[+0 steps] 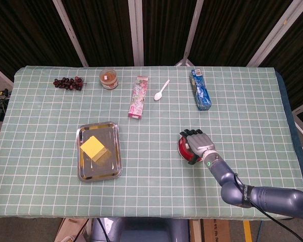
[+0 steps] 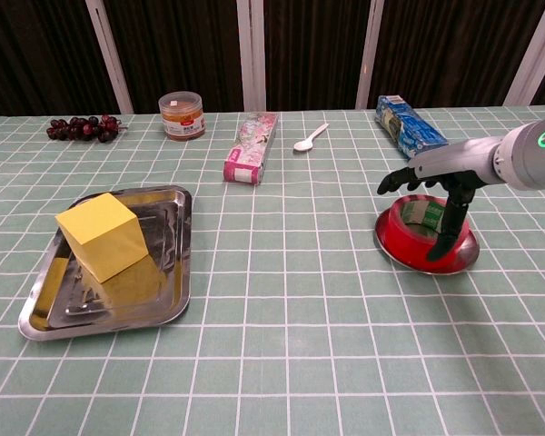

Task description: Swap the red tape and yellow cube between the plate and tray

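The red tape [image 2: 407,238] lies flat on a small silver plate [image 2: 382,246] at the right of the table. My right hand [image 2: 439,175] hovers over the tape with its fingers [image 2: 396,181] spread above the roll. Its thumb [image 2: 443,242] points down against the tape's near right side, and nothing is held. In the head view the right hand [image 1: 198,143] covers most of the red tape [image 1: 183,148]. The yellow cube [image 2: 101,235] sits in the steel tray [image 2: 170,305] at the left, far from the hand. Only a fingertip of my left hand is in view, at the head view's left edge.
Along the far edge lie dark grapes [image 2: 84,127], a brown-filled jar [image 2: 182,114], a pink box [image 2: 252,147], a white spoon [image 2: 310,137] and a blue box [image 2: 409,124], which is just behind the right hand.
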Controlling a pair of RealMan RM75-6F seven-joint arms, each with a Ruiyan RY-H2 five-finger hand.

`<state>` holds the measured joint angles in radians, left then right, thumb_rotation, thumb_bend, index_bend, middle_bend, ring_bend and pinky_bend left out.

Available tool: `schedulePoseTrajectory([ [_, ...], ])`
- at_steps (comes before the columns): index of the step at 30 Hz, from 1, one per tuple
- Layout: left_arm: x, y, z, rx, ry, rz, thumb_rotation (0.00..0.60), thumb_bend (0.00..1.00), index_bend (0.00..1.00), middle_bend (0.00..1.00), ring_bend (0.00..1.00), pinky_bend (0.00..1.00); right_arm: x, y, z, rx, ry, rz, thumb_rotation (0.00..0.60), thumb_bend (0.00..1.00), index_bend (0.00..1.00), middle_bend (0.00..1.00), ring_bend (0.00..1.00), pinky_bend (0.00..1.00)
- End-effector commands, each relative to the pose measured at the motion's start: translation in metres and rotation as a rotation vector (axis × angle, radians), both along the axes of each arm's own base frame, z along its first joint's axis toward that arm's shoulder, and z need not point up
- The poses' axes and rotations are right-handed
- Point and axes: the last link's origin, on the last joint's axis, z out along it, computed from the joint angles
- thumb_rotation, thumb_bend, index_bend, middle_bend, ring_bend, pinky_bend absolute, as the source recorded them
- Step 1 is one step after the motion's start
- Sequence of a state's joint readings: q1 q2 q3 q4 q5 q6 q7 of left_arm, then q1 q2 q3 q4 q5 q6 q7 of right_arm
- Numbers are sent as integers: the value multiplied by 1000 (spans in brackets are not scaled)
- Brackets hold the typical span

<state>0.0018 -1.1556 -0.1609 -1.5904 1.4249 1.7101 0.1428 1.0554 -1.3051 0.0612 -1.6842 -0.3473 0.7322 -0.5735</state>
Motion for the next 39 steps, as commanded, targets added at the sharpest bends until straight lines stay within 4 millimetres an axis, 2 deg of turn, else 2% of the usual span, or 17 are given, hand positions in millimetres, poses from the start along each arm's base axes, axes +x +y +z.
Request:
schedulePoseTrajectory([
  [1, 0, 0, 0, 5, -1, 2, 600, 0, 95, 0, 0, 0, 0, -3, -2, -3, -2, -1, 600, 161, 76, 0, 15, 0],
  [12, 0, -1, 1, 23, -2, 5, 600, 0, 117, 0, 0, 0, -10, -10, -9, -16, 30, 17, 600, 161, 87, 5, 84, 7],
  [19, 2, -2, -1, 14, -1, -2, 600, 0, 124, 0, 0, 0, -14, -14, -10, -33, 34, 32, 600, 159, 159, 67, 214, 138],
  [30, 5, -3, -4, 12, -6, -10, 600, 0, 148, 0, 0, 0, -21, -15, -13, -28, 33, 61, 600, 159, 195, 110, 294, 213],
  [34, 6, -3, -5, 6, -7, -14, 600, 0, 154, 0, 0, 0, -20, -17, -14, -42, 22, 79, 600, 232, 259, 162, 374, 316],
  [39, 7, -3, -5, 3, -18, -19, 600, 0, 161, 0, 0, 0, -14, -17, -12, -63, -9, 121, 600, 278, 276, 191, 413, 352],
])
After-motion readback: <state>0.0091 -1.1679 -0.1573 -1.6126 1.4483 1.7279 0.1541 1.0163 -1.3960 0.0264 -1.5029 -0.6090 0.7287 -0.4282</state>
